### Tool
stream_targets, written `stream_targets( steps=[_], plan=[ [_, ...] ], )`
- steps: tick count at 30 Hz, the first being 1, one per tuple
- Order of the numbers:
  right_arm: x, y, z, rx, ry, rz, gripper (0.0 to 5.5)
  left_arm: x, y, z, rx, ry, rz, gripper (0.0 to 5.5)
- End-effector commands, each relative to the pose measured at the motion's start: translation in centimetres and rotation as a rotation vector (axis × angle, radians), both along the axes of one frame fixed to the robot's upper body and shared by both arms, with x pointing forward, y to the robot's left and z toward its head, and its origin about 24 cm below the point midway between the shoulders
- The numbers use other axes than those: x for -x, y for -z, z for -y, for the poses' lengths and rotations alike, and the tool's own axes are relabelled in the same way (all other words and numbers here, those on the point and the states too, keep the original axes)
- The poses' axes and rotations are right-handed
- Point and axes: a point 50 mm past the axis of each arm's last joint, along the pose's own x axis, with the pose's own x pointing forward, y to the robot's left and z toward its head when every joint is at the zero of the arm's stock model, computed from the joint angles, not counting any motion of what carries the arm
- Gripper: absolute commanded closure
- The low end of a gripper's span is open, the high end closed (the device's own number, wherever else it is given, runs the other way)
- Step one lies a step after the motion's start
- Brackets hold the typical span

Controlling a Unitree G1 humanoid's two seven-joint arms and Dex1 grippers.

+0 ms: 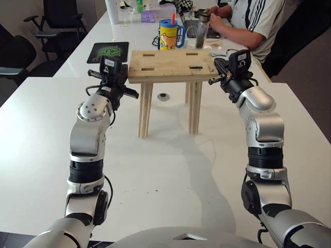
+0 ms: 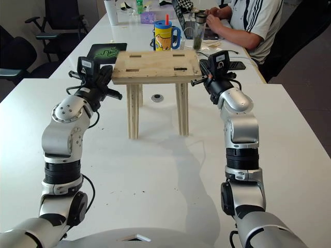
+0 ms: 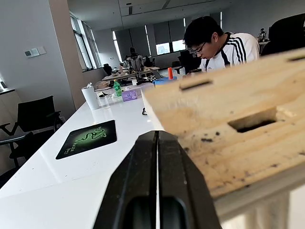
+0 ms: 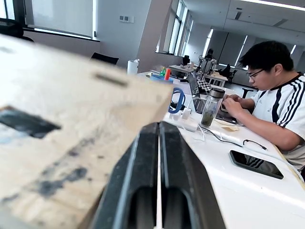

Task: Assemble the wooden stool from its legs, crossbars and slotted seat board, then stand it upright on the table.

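A white table (image 1: 170, 175) fills the lower part of the frame. A second long table (image 1: 98, 31) runs on behind it into an open office, with black chairs (image 1: 57, 20) at the upper left. On that far table lie a black mouse pad (image 1: 107, 51), a blue and yellow mug (image 1: 169, 35) and a dark bottle (image 1: 202, 31). The wooden stool (image 1: 170, 64) stands upright on the near table in the upper centre of the frame, its slotted seat board on top and its legs (image 1: 145, 111) planted on the surface. A small round disc (image 1: 164, 96) lies on the table between the legs. The left end effector (image 1: 120, 77) hangs just beside the seat's left edge with its fingers (image 3: 138, 176) pressed together on nothing. The right end effector (image 1: 221, 68) sits just beside the seat's right edge, likewise closed and empty. Whether either touches the board cannot be told.
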Motion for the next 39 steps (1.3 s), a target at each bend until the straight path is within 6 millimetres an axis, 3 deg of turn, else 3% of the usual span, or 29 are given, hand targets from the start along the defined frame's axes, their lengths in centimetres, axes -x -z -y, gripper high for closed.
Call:
stream_targets(
  steps=[1, 6, 12, 14, 18, 21, 24, 26, 29, 31, 33, 36, 39],
  plan=[
    [0.3, -1.7, -5.4, -0.046, -0.252, 0.043, 5.5, 0.4, -0.8, 5.1, 0.061, 0.279, 0.012, 5.49],
    [0.1, 0.8, -4.6, 0.0, -0.192, -0.04, 5.5, 0.4, 2.6, 4.1, 0.009, 0.232, -0.077, 5.49],
    [0.2, 1.5, -4.0, 0.004, -0.152, -0.058, 5.5, 0.0, 2.9, 2.5, 0.035, 0.145, -0.079, 5.49],
    [0.1, -0.1, -4.0, -0.046, -0.138, 0.004, 5.5, -0.1, 3.0, 2.3, 0.034, 0.135, -0.078, 5.49],
    [0.8, -5.9, -4.0, -0.273, -0.155, 0.241, 5.5, -0.2, 3.0, 2.1, 0.038, 0.124, -0.076, 5.49],
    [1.1, -6.8, -2.9, -0.318, -0.098, 0.314, 5.5, -0.1, 3.4, 1.3, 0.059, 0.085, -0.074, 5.49],
    [0.8, -3.6, -0.1, -0.265, 0.104, 0.279, 5.5, 0.1, 4.3, -0.3, 0.087, 0.007, -0.084, 5.49],
    [1.3, 0.0, 2.0, -0.181, 0.246, 0.23, 5.5, 0.6, 5.3, -1.1, 0.069, -0.03, -0.093, 5.49],
    [4.1, 7.0, 4.7, -0.026, 0.375, 0.113, 5.5, 1.9, 7.0, -2.4, 0.049, -0.072, -0.09, 5.49],
    [6.0, 11.1, 5.2, 0.1, 0.372, 0.045, 5.5, 2.9, 8.9, -3.1, 0.051, -0.108, -0.105, 5.49],
    [7.5, 14.6, 5.2, 0.111, 0.377, -0.047, 5.5, 3.9, 11.5, -3.2, 0.068, -0.126, -0.127, 5.49],
    [7.9, 16.9, 4.3, 0.076, 0.363, -0.111, 5.5, 5.0, 14.1, -2.7, 0.128, -0.142, -0.134, 5.49],
    [6.9, 16.5, 3.7, 0.02, 0.379, -0.094, 5.5, 5.1, 15.2, -2.0, 0.151, -0.148, -0.14, 5.49]
  ],
)
